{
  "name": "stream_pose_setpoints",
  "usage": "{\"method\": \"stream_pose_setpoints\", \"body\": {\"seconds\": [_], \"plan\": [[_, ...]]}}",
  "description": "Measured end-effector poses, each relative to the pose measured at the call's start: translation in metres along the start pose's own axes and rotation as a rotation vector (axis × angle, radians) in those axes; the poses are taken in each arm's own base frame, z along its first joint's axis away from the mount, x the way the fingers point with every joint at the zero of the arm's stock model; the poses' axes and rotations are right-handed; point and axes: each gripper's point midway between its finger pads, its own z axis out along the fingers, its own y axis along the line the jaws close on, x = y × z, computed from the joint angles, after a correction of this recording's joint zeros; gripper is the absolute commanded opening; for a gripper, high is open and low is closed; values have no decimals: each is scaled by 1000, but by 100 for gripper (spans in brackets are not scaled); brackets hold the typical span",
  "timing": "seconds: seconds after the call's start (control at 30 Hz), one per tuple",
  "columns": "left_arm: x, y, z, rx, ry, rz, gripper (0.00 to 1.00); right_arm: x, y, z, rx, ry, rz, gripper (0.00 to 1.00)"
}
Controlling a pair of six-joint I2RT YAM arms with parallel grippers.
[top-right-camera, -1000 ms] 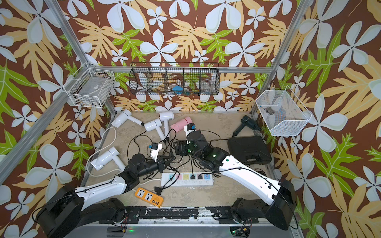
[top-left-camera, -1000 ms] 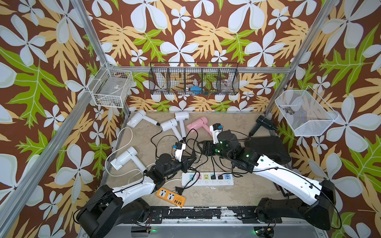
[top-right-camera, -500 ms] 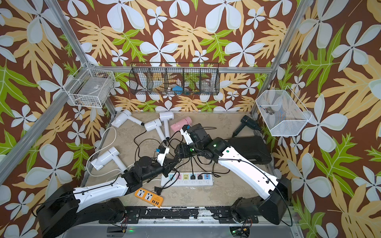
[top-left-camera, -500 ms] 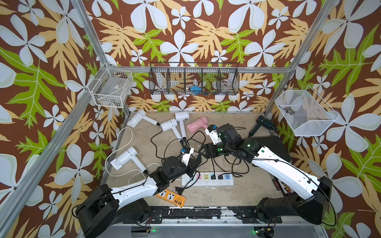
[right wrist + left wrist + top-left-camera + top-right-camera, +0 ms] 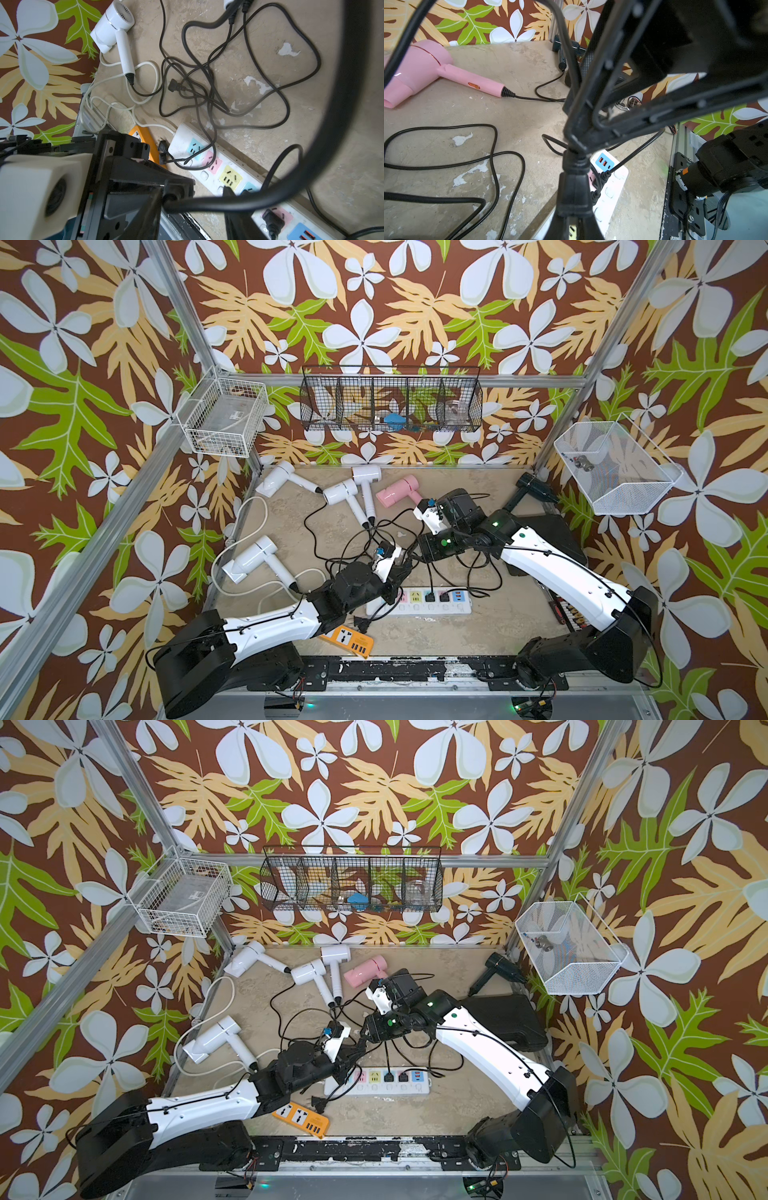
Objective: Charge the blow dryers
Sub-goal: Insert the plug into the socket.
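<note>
Six blow dryers lie on the table: white ones [image 5: 274, 483] [image 5: 345, 493] [image 5: 365, 477] [image 5: 253, 558], a pink one [image 5: 395, 491] [image 5: 425, 68] and a black one [image 5: 536, 487]. My left gripper [image 5: 399, 570] [image 5: 574, 216] is shut on a black plug [image 5: 574, 187], held well above the long white power strip [image 5: 419, 601] [image 5: 610, 187]. My right gripper [image 5: 411, 558] [image 5: 194, 195] meets it from the right, jaws apart. The plug's cord [image 5: 207, 202] runs across between them. Two plugs sit in the strip.
An orange power strip [image 5: 347, 640] lies at the front beside a loose plug [image 5: 359, 622]. Tangled black cords [image 5: 207, 93] cover the table's middle. A black case [image 5: 552, 531] lies at the right. Wire baskets [image 5: 390, 400] hang on the walls.
My left gripper has carried the plug rightward to the white strip. My right gripper has swung down to the cord beside it, and its jaws have narrowed.
</note>
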Motion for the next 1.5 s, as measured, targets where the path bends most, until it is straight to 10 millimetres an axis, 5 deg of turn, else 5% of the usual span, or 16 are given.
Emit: {"method": "stream_pose_setpoints", "body": {"seconds": [0.63, 0.9, 1.1, 1.33, 1.5], "plan": [[7, -2, 5, -26, 26, 38, 0, 17, 2, 16, -58, 98, 5, 32], [11, -1, 5, -35, 40, 45, 0, 25, 4, 16, -89, 96, -16, 0], [6, -3, 5, -28, 23, 60, 1, 24, 5, 8, -87, 49, -43, 0], [-8, -10, 2, -2, -29, 62, 11, 20, 9, -8, -91, -46, -67, 0], [-5, -5, 0, -21, -23, 46, 34, 23, -2, -12, -47, -97, -60, 0]]}}
